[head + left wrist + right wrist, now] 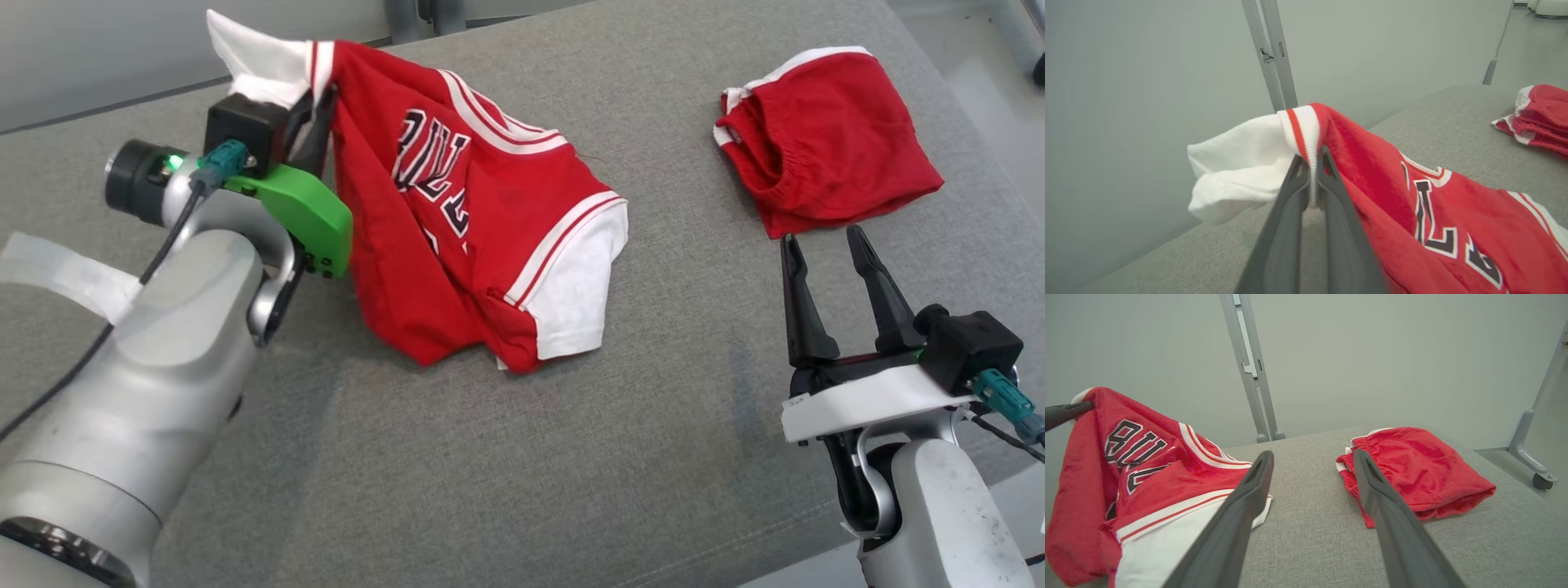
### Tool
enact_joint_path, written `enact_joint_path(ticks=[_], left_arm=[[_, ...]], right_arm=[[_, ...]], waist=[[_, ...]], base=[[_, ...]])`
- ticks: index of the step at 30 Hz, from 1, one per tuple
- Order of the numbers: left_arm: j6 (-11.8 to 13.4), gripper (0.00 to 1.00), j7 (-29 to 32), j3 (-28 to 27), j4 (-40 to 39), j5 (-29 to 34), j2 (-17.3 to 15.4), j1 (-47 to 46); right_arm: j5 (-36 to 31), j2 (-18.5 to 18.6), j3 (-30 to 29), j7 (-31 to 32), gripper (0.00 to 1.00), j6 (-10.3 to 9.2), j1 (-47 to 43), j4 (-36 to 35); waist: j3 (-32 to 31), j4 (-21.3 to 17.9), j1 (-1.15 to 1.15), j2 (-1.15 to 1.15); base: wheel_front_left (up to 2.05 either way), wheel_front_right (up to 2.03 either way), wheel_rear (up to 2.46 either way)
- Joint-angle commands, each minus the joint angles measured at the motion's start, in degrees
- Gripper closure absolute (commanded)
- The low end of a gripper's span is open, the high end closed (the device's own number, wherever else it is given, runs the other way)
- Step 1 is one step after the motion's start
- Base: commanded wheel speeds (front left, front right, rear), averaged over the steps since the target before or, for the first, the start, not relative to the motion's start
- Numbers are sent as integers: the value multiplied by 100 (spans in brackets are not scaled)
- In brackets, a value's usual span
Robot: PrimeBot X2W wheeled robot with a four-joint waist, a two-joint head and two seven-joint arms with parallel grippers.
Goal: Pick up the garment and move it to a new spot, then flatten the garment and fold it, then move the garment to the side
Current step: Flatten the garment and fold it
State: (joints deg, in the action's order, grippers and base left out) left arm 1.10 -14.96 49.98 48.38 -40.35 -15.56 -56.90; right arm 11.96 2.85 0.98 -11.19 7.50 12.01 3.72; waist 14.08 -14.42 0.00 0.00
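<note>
Two red garments on grey padded table (522,457). Left gripper (1312,163) clamped on Bulls jersey (457,212) at striped sleeve seam, holding that corner raised, rest draped on table. Right gripper (822,238) wide and empty, just short of red shorts (824,139). Apparently pick-up step. Next, probably: raise jersey clear, carry to new spot without snagging.

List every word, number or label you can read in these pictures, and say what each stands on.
"BUL": black, white-edged letters on the red and white jersey; the rest is lost in folds.
Too small to read: small tag on the white plate of the right gripper.
No text: red fabric shorts.
</note>
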Motion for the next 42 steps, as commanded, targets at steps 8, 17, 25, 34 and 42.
enact_joint_path(ticks=[8,17,25,34,42], left_arm=[[528,100,-27,222,385,924,-500,-766],[533,0,-23,-11,851,744,-241,-632],[317,0,-23,-407,713,423,101,-354],[42,0,-23,-829,125,-77,532,1074],[189,0,26,-858,-452,-335,723,2263]], right_arm=[[41,7,2,-63,0,-2,139,-41],[7,5,-52,-111,0,-2,221,0],[-78,9,-100,-73,0,-2,190,49],[-147,10,-162,57,0,-2,-11,24],[-157,10,-225,137,0,-2,-139,-67]], waist=[[432,-429,0,0],[574,-356,0,0],[308,101,0,0],[-142,539,0,0],[-238,567,0,0]], base=[[0,0,0],[0,0,0],[0,0,0],[0,0,0],[0,0,0]])
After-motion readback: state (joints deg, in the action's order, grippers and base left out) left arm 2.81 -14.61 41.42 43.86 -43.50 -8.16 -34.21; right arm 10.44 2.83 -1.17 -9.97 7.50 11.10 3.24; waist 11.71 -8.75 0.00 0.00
